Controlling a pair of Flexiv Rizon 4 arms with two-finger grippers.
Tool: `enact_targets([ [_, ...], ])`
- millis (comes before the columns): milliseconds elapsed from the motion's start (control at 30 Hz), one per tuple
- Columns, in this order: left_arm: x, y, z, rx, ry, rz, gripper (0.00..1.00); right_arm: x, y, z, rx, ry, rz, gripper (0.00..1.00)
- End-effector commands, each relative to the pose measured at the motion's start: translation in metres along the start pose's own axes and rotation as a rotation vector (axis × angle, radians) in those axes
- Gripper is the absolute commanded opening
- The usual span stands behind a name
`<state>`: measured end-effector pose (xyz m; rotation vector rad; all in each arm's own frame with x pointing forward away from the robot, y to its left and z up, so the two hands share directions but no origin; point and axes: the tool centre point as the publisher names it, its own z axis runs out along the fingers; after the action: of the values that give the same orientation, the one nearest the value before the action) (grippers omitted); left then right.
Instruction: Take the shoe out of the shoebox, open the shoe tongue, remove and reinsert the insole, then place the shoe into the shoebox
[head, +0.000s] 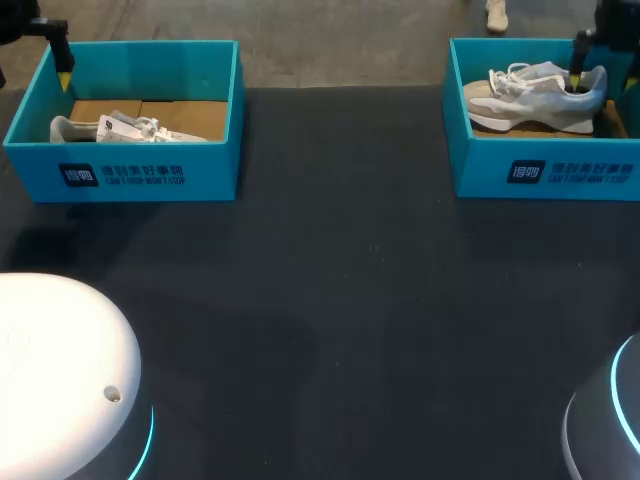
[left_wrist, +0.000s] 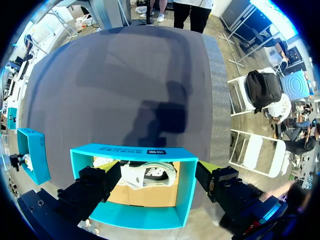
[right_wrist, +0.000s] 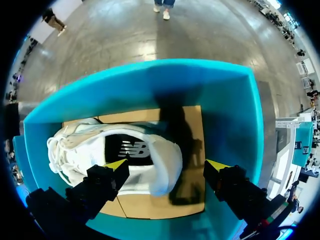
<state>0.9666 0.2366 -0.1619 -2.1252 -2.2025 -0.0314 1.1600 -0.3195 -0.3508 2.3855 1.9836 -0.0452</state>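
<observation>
Right fingers (right_wrist: 102, 182) hang released, the white sneaker (right_wrist: 155, 172) heel-first between them inside its shoebox (right_wrist: 230, 115); left fingers (left_wrist: 95, 182) likewise spread.

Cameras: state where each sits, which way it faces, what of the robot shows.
Head view: above and behind, looking down on the table; left gripper and right gripper show by the boxes.
Left wrist view: on the left arm, looking down at the left box and left shoe; own gripper open.
Right wrist view: on the right arm, close above the right box and right shoe; own gripper open.
Shared: head and wrist views both show the boxes.
</observation>
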Motion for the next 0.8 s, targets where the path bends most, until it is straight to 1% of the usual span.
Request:
enact_targets([
  [33, 0.0003, -0.0009, -0.0006, -0.001, 0.001, 0.000, 1.00, -0.0011, 0.0117, 0.0128, 0.065, 0.009, 0.000, 1.00],
  [167, 0.0003, -0.0009, -0.0006, -0.001, 0.001, 0.000, 1.00, -0.0010, 0.0129, 0.0145, 0.072, 0.005, -0.001, 1.00],
  [200, 0.0003, -0.0009, -0.0006, -0.001, 0.001, 0.000, 1.00, -0.0010, 0.0129, 0.0145, 0.072, 0.004, -0.001, 0.98],
  [300, 0.0003, -0.0009, -0.0006, -0.001, 0.001, 0.000, 1.00, -0.0007, 0.0141, 0.0165, 0.074, 0.002, 0.000, 0.77],
  [500, 0.0003, -0.0009, -0.0006, -0.001, 0.001, 0.000, 1.00, 0.0001, 0.0154, 0.0193, 0.082, -0.018, 0.004, 0.71],
  [533, 0.0003, -0.0009, -0.0006, -0.001, 0.001, 0.000, 1.00, 0.0000, 0.0155, 0.0191, 0.083, -0.027, 0.008, 0.68],
  [600, 0.0003, -0.0009, -0.0006, -0.001, 0.001, 0.000, 1.00, -0.0003, 0.0158, 0.0188, 0.083, -0.036, 0.011, 0.65],
  [667, 0.0003, -0.0009, -0.0006, -0.001, 0.001, 0.000, 1.00, -0.0006, 0.0160, 0.0184, 0.085, -0.049, 0.012, 0.57],
  [700, 0.0003, -0.0009, -0.0006, -0.001, 0.001, 0.000, 1.00, -0.0008, 0.0160, 0.0182, 0.084, -0.052, 0.013, 0.55],
  [733, 0.0003, -0.0009, -0.0006, -0.001, 0.001, 0.000, 1.00, -0.0010, 0.0160, 0.0180, 0.085, -0.057, 0.015, 0.50],
  [800, 0.0003, -0.0009, -0.0006, -0.001, 0.001, 0.000, 1.00, -0.0022, 0.0158, 0.0184, 0.087, -0.060, 0.020, 0.46],
])
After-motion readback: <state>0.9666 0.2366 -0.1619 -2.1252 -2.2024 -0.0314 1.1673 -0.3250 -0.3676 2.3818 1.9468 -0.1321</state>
